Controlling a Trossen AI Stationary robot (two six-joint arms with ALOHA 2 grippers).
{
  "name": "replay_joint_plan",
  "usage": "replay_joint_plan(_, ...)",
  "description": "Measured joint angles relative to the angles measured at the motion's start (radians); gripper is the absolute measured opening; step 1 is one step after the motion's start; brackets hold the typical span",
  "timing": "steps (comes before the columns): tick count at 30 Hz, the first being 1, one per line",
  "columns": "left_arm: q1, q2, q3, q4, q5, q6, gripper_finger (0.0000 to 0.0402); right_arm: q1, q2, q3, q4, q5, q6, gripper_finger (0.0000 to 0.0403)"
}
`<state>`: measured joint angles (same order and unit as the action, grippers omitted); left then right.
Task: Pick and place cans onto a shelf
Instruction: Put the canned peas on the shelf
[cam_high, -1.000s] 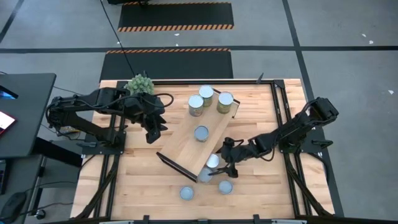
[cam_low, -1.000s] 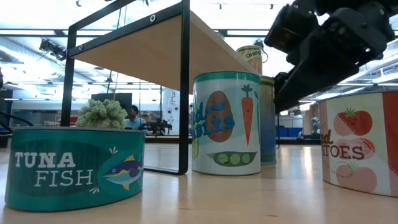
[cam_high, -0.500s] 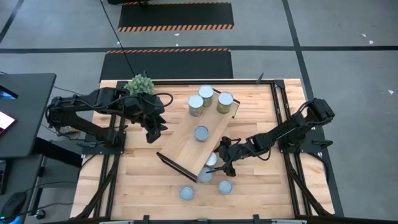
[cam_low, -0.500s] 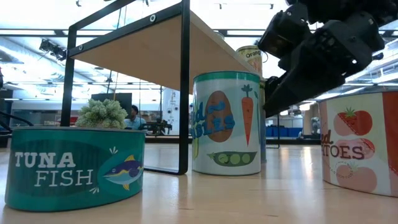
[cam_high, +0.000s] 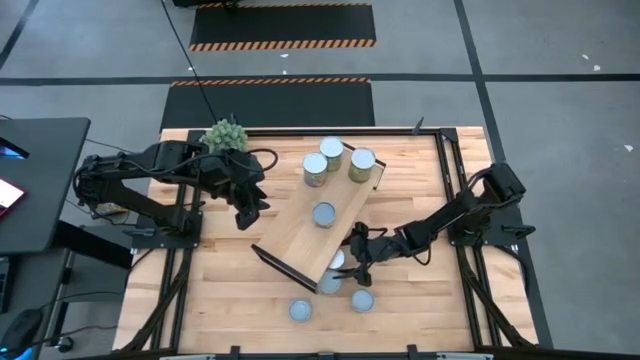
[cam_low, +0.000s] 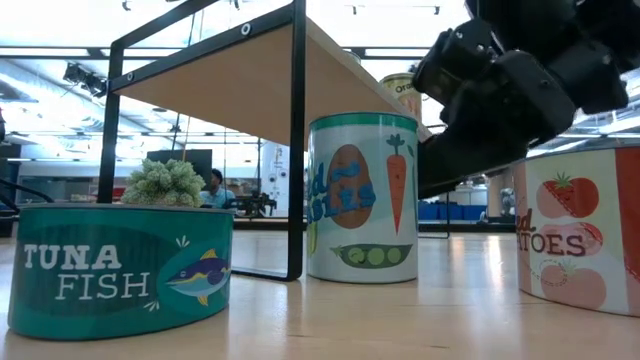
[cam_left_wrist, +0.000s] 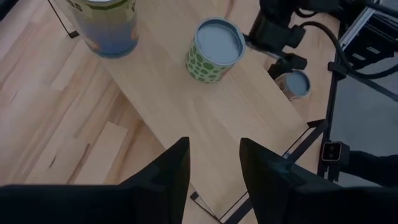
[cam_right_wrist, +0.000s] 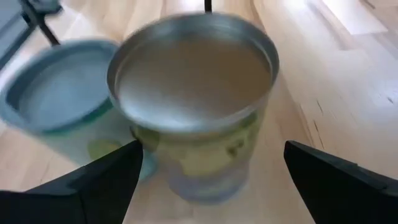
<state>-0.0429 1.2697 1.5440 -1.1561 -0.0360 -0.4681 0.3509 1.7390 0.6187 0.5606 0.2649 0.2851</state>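
Shelf (cam_high: 322, 228): light-wood board lying aslant across the middle of the tabletop (cam_high: 215, 300), dark end frames at both short ends.
Cans placed: four appear to be up on the board — three clustered at its far end (cam_high: 331, 151) and a green-dotted can (cam_high: 324, 214) alone near the middle.
Cans left: four are down by the near end — a tuna can (cam_high: 301, 310), a tomato can (cam_high: 362, 300), a vegetable can (cam_high: 329, 281) just beside the shelf's end frame, and the silver-topped can at the right hand. By this count the job is about half done.
Right hand (cam_high: 352, 254): low at the shelf's near end, fingers spread wide on either side of a silver-topped can (cam_right_wrist: 194, 93) and not yet closed on it; nothing is held. The likely next step is closing on this can.
Left hand (cam_high: 247, 212): waiting off the shelf's long edge on the left side, fingers parted a moderate way with nothing between them (cam_left_wrist: 214, 171).
Plant (cam_high: 224, 134): at the tabletop's far left corner, clear of the work.
Hard to make out: from above the right arm partly covers the can it brackets, which stands on the tabletop beside the board. In the low view the arm (cam_low: 500, 90) blocks the cans behind the vegetable can, and the tomato can (cam_low: 585, 230) is cut off at the edge.
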Motion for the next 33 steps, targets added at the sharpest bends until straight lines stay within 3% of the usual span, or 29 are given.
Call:
replay_joint_plan(11,0.0,0.0,0.0,0.001,0.007,-0.018,0.0146,-0.004,0.043,-0.01,0.13,-0.031,-0.126,0.0398)
replay_joint_plan(15,0.0,0.0,0.0,0.004,0.007,-0.015,0.0146,-0.008,0.045,-0.013,0.125,-0.094,-0.156,0.0395)
replay_joint_plan(33,0.0,0.0,0.0,0.003,0.008,-0.017,0.0146,-0.014,0.044,-0.012,0.127,-0.084,-0.166,0.0301)
